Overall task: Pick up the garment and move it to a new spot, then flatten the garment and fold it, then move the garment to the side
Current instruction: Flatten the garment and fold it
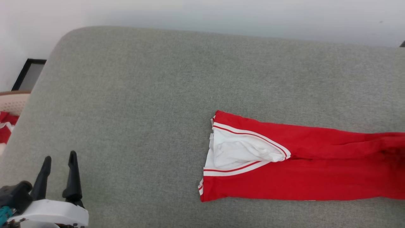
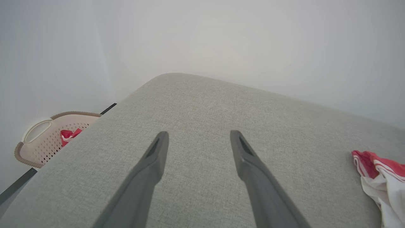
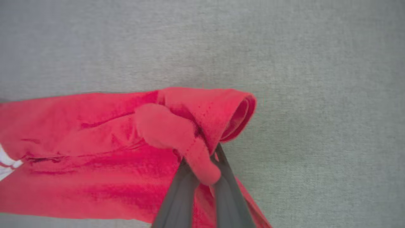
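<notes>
Two grippers logged: right gripper (image 3: 205, 158) clenched on a bunched red end of the garment (image 1: 300, 171); left gripper (image 1: 60, 157) spread, holding nothing, over the grey cushion (image 1: 142, 95). Garment lies as a long strip on the cushion's right. I judge the lengthwise fold done; cross fold and side move are left.

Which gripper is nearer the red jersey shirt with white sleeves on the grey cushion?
Right. The right gripper is shut on a bunched end of the red jersey shirt; the left gripper hangs open over bare grey cushion, apart from the shirt's striped end.
</notes>
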`<state>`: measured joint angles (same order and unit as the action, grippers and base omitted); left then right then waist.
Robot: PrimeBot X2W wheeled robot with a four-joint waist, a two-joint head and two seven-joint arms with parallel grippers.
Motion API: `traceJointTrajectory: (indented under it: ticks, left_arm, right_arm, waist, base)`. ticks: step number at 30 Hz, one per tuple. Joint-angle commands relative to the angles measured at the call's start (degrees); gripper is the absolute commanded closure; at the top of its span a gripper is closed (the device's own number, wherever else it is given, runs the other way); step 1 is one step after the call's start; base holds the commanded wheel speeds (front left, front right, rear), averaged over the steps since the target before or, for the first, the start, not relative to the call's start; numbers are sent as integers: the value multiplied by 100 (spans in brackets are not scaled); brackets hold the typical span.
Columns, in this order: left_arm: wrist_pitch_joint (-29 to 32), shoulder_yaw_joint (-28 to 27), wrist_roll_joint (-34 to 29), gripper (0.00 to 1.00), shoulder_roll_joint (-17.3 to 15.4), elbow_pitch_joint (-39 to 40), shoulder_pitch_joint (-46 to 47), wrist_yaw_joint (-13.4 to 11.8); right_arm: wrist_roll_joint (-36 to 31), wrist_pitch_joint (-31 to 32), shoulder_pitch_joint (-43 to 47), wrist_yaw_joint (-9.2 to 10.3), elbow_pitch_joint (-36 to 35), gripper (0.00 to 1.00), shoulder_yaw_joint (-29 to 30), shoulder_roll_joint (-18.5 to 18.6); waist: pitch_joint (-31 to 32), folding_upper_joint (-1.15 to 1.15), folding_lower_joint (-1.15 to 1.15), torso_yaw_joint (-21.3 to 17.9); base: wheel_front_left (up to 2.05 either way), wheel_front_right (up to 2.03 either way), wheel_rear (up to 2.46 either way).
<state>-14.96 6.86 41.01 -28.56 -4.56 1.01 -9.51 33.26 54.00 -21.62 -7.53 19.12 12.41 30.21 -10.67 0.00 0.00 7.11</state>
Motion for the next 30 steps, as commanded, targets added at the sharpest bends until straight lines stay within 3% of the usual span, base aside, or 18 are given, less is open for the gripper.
traceJointTrajectory:
  ticks: [1,8,13,22,30]
  left_arm:
    - [-8,8,-45,0,-13,-21,-72,-1]
    - [45,99,-18,0,42,-37,-24,2]
    - [85,236,-60,0,84,-84,113,62]
    - [174,522,-122,0,212,-246,394,175]
    - [156,648,-104,0,296,-436,563,271]
  right_arm:
    - [214,115,88,10,-315,100,-103,-164]
    - [691,382,215,10,-1349,100,-672,-687]
    - [729,309,64,10,-1616,100,-1353,-1084]
    - [733,-180,-293,10,-1148,100,-2398,-1626]
    - [542,-757,-589,10,-270,100,-3089,-1793]
  waist:
    - [107,0,0,-78]
    - [279,0,0,-34]
    - [356,0,0,177]
    - [454,0,0,618]
    - [507,0,0,905]
  base:
    - [0,0,0]
    - [0,0,0]
    - [0,0,0]
    - [0,0,0]
    - [0,0,0]
